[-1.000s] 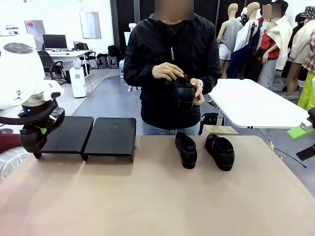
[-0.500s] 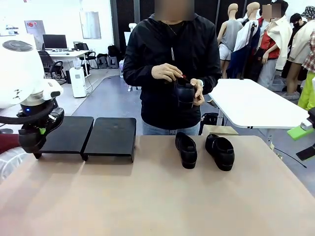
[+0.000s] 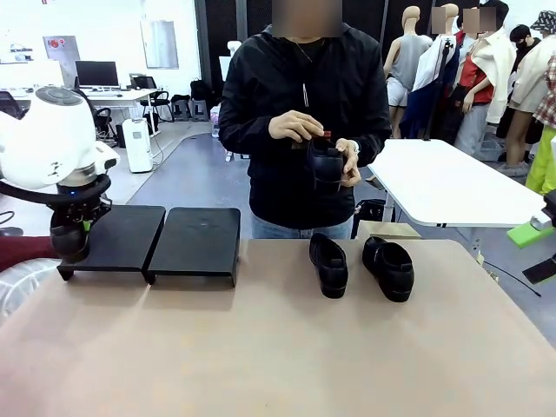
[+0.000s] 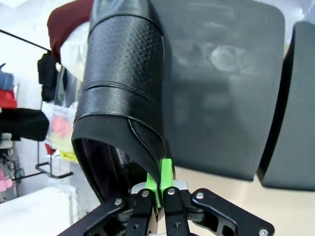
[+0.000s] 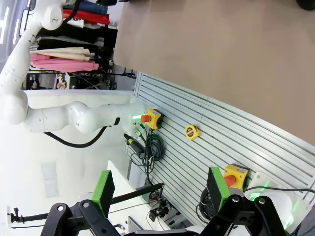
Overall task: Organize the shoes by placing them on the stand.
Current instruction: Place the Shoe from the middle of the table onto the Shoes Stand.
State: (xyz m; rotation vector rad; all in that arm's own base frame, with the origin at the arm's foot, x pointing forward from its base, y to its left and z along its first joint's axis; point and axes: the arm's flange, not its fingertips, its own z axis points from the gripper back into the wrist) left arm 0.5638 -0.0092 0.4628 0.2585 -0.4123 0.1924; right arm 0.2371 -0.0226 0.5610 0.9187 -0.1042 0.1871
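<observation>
Four black loafers are accounted for. One loafer (image 4: 123,88) hangs from the left gripper (image 4: 160,178), whose green pads are pinched together on the rim of its opening. In the wrist view it hangs over the left platform (image 4: 221,88) of the stand, with the right platform (image 4: 295,123) alongside.

Compared with a second ago, the left arm has swung toward the stand. In the front view the left gripper (image 3: 71,236) now sits at the near left corner of the left platform (image 3: 122,234) rather than out beyond its edge.

No change elsewhere. The middle loafer (image 3: 328,265) and the right-hand loafer (image 3: 388,269) lie side by side, apart, on the table (image 3: 261,347), well to the right of the right platform (image 3: 195,241). The person's upper hand (image 3: 295,128) and lower hand (image 3: 350,169) hold the fourth loafer (image 3: 326,167) at chest height.

The right gripper (image 5: 160,194) has its jaws wide apart with nothing between them.
</observation>
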